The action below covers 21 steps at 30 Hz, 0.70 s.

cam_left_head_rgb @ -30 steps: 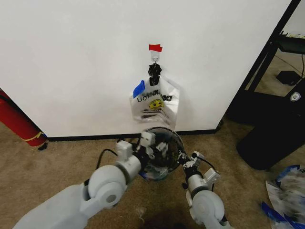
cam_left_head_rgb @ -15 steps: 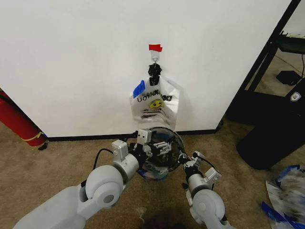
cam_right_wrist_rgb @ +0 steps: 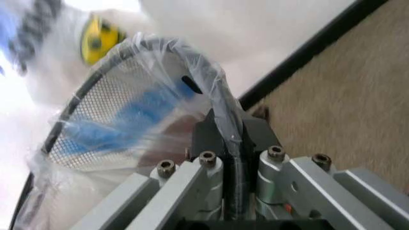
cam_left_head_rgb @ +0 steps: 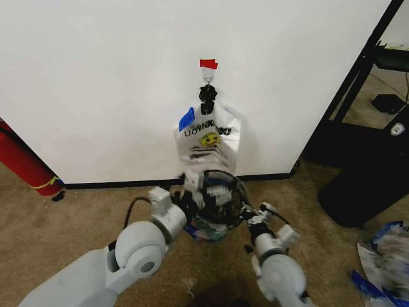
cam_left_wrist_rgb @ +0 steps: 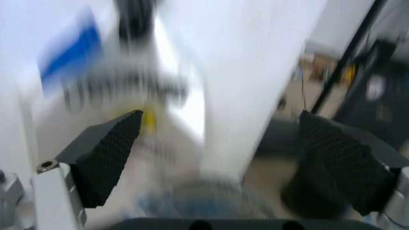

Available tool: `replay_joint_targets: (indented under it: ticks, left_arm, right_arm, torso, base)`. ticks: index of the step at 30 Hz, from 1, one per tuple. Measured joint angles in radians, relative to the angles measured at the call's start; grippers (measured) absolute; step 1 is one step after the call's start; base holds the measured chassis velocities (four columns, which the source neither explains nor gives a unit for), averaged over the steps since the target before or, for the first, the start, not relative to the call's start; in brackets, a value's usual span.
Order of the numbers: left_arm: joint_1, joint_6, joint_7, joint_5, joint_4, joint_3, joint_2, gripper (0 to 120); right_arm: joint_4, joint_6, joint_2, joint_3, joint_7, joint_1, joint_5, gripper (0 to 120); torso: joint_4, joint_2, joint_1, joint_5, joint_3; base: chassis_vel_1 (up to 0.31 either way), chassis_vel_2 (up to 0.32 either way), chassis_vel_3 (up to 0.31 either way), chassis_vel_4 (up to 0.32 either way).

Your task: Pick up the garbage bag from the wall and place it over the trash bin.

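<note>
Garbage bag (cam_right_wrist_rgb: 153,96) already draped over the trash bin (cam_left_head_rgb: 214,208), clear film stretched across the rim with blue strips showing inside the mesh wall. Bin sitting on the tan carpet (cam_left_head_rgb: 64,217) right at the foot of the wall (cam_left_head_rgb: 96,77), just below the white smiley shopping bag (cam_left_head_rgb: 208,137) hanging from the hook with red tape (cam_left_head_rgb: 208,64).

Right claw (cam_right_wrist_rgb: 223,143) clamped on the bin's near rim, pinching film and black wire edge together between its fingers. Left claw (cam_left_wrist_rgb: 217,158) hovering over the far-left side of the bin, pads spread wide with nothing between them, pointed at the shopping bag and wall. Blurry on the left wrist view, so not much else to make out there.

Red cylinder (cam_left_head_rgb: 22,163) leaning off to the left by the baseboard, black stand (cam_left_head_rgb: 364,173) off to the right.
</note>
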Motion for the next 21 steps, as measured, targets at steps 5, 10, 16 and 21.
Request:
replay_joint_targets:
  ticks: [5, 10, 16, 21]
  left_arm:
    - [0.081, -0.002, 0.000, 0.005, 0.002, -0.040, -0.001, 97]
    - [0.129, 0.001, -0.008, 0.008, 0.020, -0.074, 0.000, 97]
    - [0.194, -0.007, -0.010, 0.019, 0.032, -0.116, 0.019, 97]
    - [0.282, -0.082, 0.043, 0.017, 0.046, -0.155, 0.018, 96]
  right_arm:
    - [0.004, 0.000, -0.002, -0.002, -0.002, -0.003, -0.008, 1]
    - [0.007, 0.004, -0.002, -0.006, -0.015, -0.008, -0.035, 1]
    - [0.008, 0.016, -0.009, -0.008, -0.031, -0.010, -0.066, 1]
    - [0.013, -0.008, 0.001, 0.028, -0.002, -0.004, 0.035, 1]
  torso:
    - [-0.0013, 0.000, 0.000, 0.0001, 0.000]
    - [-0.0008, 0.000, 0.000, 0.0003, 0.000]
    - [-0.0009, 0.000, 0.000, 0.0004, 0.000]
    - [-0.0005, 0.000, 0.000, 0.0006, 0.000]
  base:
    - [0.000, 0.000, 0.000, 0.000]
    - [0.000, 0.000, 0.000, 0.000]
    - [0.000, 0.000, 0.000, 0.000]
    - [0.000, 0.000, 0.000, 0.000]
